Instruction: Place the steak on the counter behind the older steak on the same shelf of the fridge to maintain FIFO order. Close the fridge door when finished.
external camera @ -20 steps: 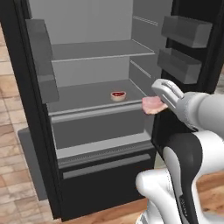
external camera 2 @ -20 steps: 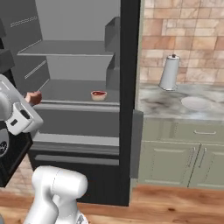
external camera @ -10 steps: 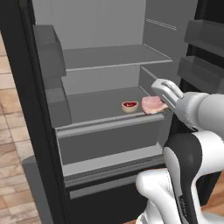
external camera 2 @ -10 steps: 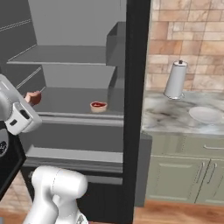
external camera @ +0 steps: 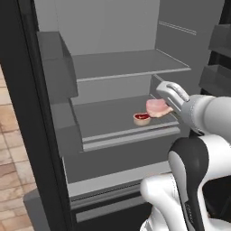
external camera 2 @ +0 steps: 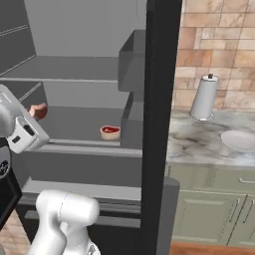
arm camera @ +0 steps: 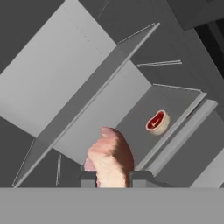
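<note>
Since a second ago the base has driven closer to the fridge (external camera: 108,49), so its grey interior looms larger in both base views, and the gripper (arm camera: 112,177) has carried the steak (external camera: 155,107) in over the middle shelf (external camera: 106,118), where before it hung just outside the front edge.

Largest first: the fridge stands open, its black frame at nine o'clock in the left base view and a black upright crossing the right base view at twelve to six. The counter (external camera 2: 199,147) lies at three o'clock in the right base view, marbled stone over sage-green cabinets, with a pale paper towel holder (external camera 2: 204,97) and a white plate (external camera 2: 241,141) on it. The white arm (external camera: 203,113) reaches in from four o'clock in the left base view.

The gripper is clenched on the steak, the pink slab standing up between its tips in the hand view. The steak hangs above the right part of the shelf. The older steak (external camera: 141,118) lies flat on the shelf, just beside the held one toward eight o'clock in the left base view.
</note>
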